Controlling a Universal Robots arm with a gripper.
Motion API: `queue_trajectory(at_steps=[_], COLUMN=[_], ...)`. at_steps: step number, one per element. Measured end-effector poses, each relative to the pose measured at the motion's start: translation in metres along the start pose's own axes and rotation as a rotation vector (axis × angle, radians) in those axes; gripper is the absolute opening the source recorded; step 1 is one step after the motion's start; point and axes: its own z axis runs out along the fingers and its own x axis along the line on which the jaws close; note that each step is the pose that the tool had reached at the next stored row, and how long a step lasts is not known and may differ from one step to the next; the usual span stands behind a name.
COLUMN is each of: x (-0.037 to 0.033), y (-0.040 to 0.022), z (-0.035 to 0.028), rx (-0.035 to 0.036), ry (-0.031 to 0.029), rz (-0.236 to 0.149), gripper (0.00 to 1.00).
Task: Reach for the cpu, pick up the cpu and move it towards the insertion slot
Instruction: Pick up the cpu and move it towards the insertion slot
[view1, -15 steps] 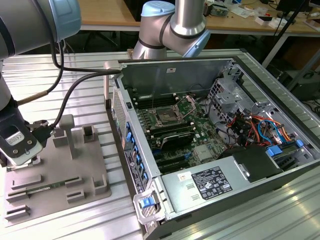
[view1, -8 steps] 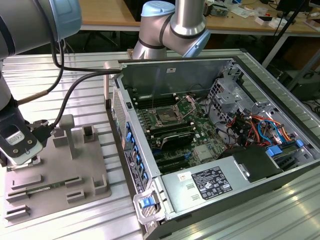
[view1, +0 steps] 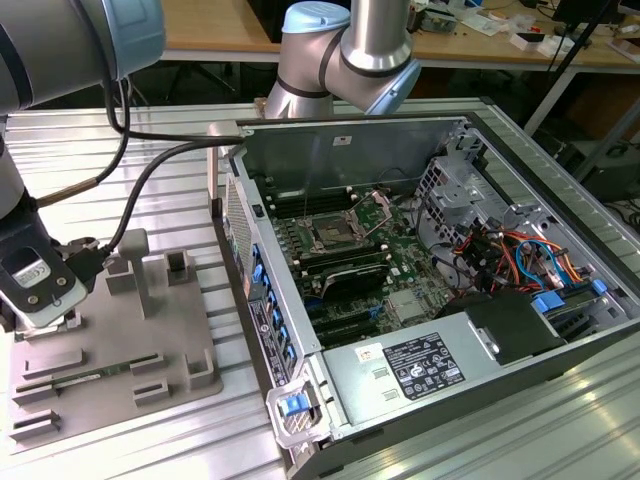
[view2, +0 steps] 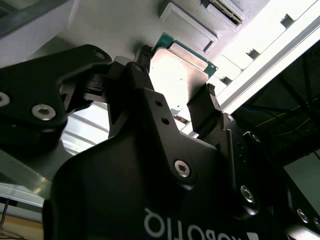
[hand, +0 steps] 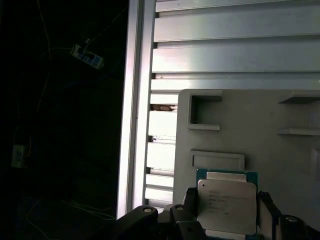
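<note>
cpu (hand: 227, 205) x1 | gripper (view2: 177, 75) x1 | insertion slot (view1: 330, 236) x1 | tray (view1: 185, 322) x1 | pc case (view1: 340, 160) x1

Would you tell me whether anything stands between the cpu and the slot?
The hand grips the cpu over the tray. The side wall of the case rises between it and the slot; the case is open on top, and nothing visible covers the slot.

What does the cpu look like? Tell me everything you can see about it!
The cpu is a small, flat, square chip. Its top is a pale silvery metal plate with faint print, and a blue-green board edge peeks out around it. It sits between the two dark fingers of the pincer, which press on opposite sides. It lies level over the grey plastic tray. It is lifted clear of the tray.
</note>
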Motion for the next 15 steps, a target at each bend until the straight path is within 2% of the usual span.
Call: queue_trajectory(at_steps=[15], x=[-0.0010], y=[0.0001], z=[-0.0037], rx=[-0.0001], ry=[0.0007], rz=[0.000], gripper=[0.55])
